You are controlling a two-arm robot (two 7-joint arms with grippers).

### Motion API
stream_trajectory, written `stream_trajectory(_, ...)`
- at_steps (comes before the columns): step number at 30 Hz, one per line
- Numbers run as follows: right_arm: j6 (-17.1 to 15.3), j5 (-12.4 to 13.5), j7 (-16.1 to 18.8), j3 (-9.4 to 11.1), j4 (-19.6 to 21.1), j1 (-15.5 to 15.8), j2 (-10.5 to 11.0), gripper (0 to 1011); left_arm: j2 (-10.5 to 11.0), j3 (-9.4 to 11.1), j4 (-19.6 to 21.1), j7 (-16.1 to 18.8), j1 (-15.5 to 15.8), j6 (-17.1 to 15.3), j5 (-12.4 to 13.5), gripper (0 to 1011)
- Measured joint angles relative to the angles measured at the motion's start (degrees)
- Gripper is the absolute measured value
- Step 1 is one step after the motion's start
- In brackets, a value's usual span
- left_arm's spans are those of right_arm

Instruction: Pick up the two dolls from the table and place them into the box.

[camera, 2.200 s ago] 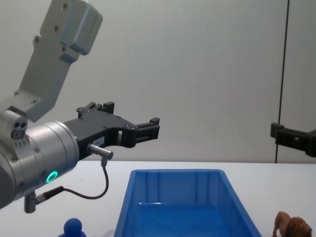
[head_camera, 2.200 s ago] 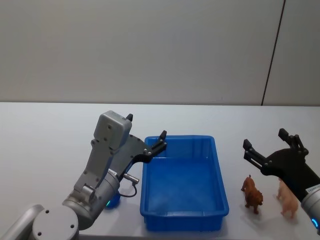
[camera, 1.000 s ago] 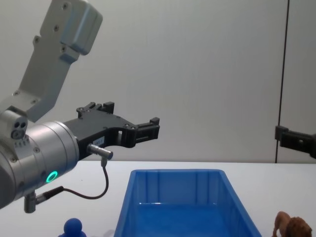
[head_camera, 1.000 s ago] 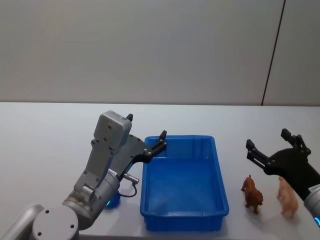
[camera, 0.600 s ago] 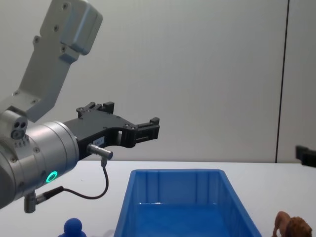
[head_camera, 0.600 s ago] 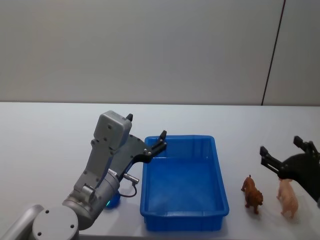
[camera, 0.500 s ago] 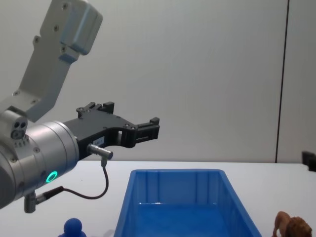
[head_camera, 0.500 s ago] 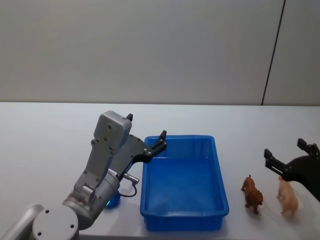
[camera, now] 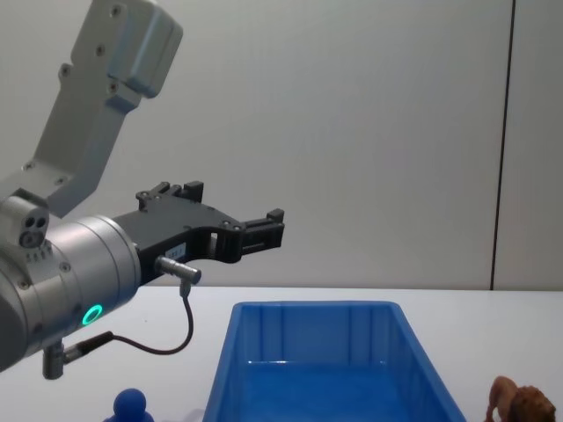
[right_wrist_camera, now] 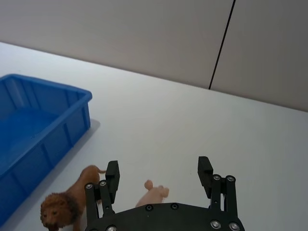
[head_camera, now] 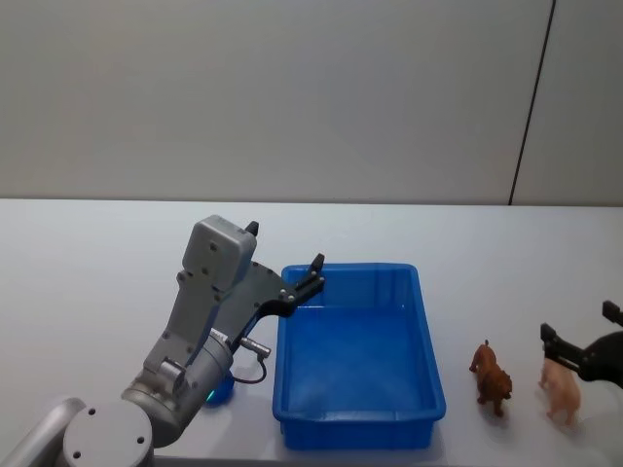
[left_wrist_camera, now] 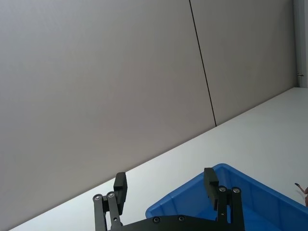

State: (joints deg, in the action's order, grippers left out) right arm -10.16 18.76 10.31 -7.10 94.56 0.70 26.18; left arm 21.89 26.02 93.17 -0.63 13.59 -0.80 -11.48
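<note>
Standing here watching this one. Nothing's in the box (head_camera: pixel 355 365) yet. The brown lion (head_camera: pixel 491 376) is on its feet on the table just off the box's right wall, near the front corner. The pinkish animal (head_camera: pixel 561 387) stands one step further out from the box than the lion.

The right gripper (right_wrist_camera: pixel 159 169) is out on that same side, fingers spread wide and holding nothing. In its wrist view the pink one sits between the two fingers and the lion lies just outside one of them. My guess is that's the lineup for a straight drop onto the pink doll, opened that far so it clears the body.

The left gripper (left_wrist_camera: pixel 164 178) hangs up in the air over the box's far-left corner, also open and empty. It looks parked out of the way to me. There's also a little blue round-headed figure (camera: pixel 132 406) on the table off the box's left wall, under that arm.
</note>
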Motion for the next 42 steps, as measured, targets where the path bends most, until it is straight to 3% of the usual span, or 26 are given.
stream_trajectory(12, -3.07, -1.85, 1.90, -0.16, -1.49, 0.49, 0.60, 1001, 0.00, 0.00, 0.00, 0.00, 0.00, 0.00, 0.00, 1002)
stream_trajectory(28, -7.94, -4.18, 2.53, -1.75, -3.00, -0.10, -0.76, 995, 0.00, 0.00, 0.00, 0.00, 0.00, 0.00, 0.00, 1002)
stream_trajectory(42, -10.69, -4.59, 1.35, -2.34, -4.31, -1.14, -1.95, 623, 0.00, 0.00, 0.00, 0.00, 0.00, 0.00, 0.00, 1002)
